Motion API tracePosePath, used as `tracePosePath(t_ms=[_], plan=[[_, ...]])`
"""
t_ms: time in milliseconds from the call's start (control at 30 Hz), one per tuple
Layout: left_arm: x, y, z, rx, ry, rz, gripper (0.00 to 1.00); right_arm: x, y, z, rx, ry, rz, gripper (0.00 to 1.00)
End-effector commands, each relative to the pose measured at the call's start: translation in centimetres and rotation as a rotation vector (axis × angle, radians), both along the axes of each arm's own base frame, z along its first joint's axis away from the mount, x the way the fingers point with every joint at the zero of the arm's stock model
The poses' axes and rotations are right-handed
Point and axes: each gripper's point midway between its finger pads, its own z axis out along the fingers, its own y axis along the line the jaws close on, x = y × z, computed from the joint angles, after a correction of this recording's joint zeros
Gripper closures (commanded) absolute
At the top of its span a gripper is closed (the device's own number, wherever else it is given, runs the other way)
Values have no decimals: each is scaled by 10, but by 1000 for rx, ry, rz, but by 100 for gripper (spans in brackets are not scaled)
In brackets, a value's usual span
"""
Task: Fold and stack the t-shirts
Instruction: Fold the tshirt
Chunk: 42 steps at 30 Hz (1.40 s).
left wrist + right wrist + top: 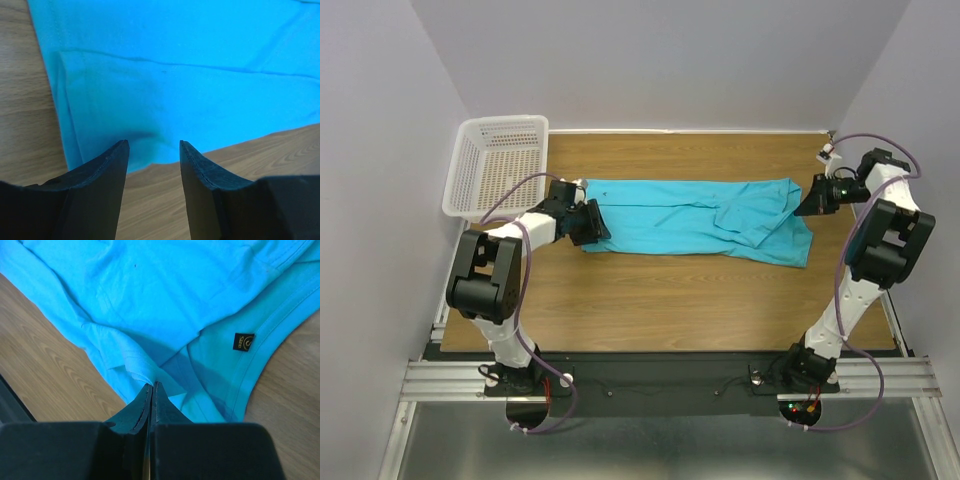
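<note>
Wood table (700,300), t-shirt (670,215) across middle, right gripper (151,385) pinching edge, left gripper (154,144) parted

Colour key. The t-shirt (690,215) is showing plain bright turquoise-blue throughout, shading darker along its folds. A small black label (243,341) with a yellowish mark is standing out against it. The surface (670,290) is displaying mid-brown wood grain. The basket (500,165) is appearing white, in open mesh. The left hand (152,147) and right hand (151,387) are reading black. The arms (480,275) are combining white and black sections, with purple cables (507,194) running along them.
</note>
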Motion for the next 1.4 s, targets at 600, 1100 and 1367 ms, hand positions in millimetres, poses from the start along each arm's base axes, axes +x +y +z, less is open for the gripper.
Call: tracePosePath(t_ms=[600,1100,1367], plan=[[15,12,-27,75,34,55,45,50,-5,25,27,-85,-105,99],[12,14,-36,92,63,57,46,73,34,37,-6,-108,-33,99],[11,15,-39,96,78,60,46,82,56,40,-39,-118,8,99]])
